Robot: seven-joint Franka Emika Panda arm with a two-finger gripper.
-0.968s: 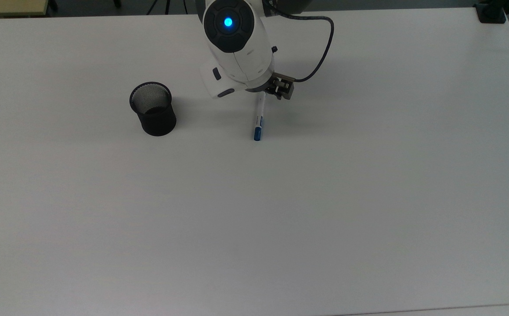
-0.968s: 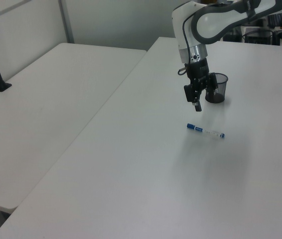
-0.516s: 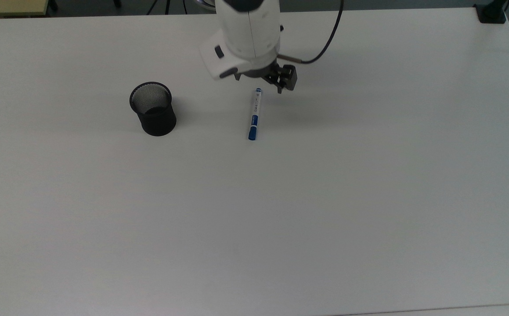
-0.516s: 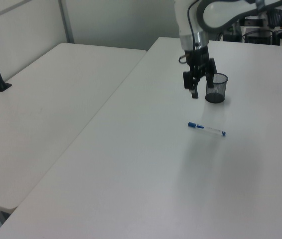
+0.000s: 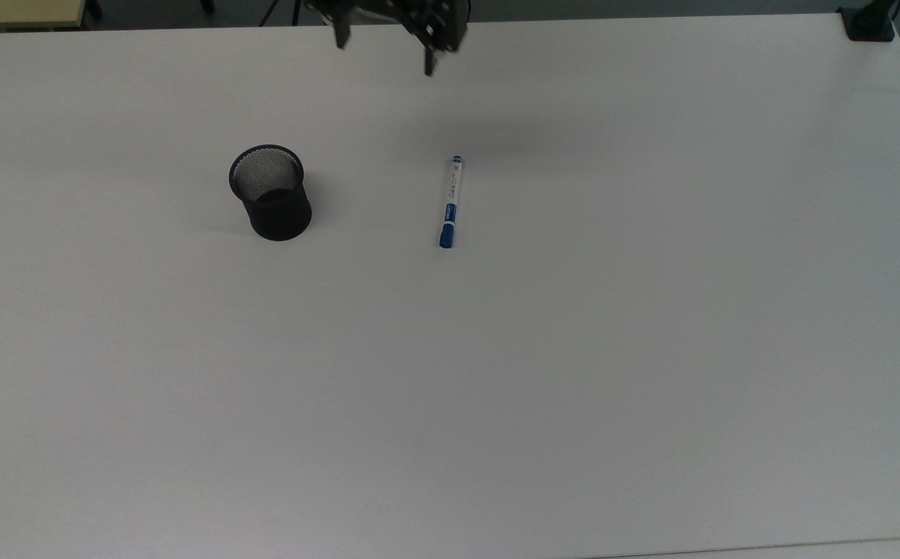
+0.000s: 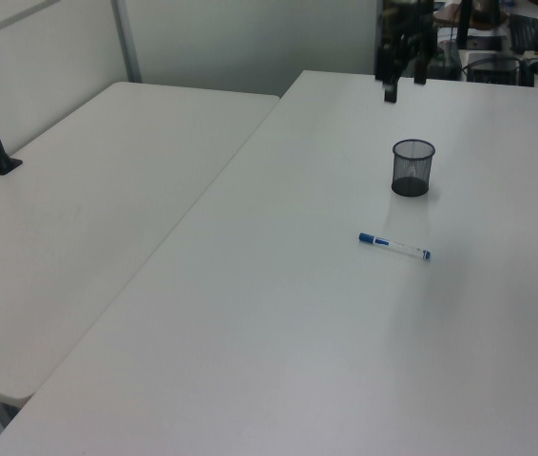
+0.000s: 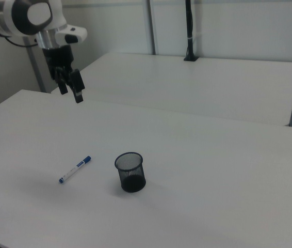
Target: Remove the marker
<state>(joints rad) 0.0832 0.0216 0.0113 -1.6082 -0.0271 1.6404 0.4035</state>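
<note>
marker [image 5: 450, 203] flat on table [image 5: 574, 349], claw [image 7: 69, 89] spread, arm [image 7: 22, 18] above

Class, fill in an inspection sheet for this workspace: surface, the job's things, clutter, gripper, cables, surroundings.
Surface: white table, bare apart from two things.
Job's things: marker lies flat on the table, outside the black mesh cup and apart from it; blue cap end toward the top view's bottom.
Clutter: nothing seen.
Gripper: gripper open, holding nothing, raised above the table's far edge in the top view.
Cables: nothing seen on the table.
Surroundings: second white table alongside; black post clamped to it.
</note>
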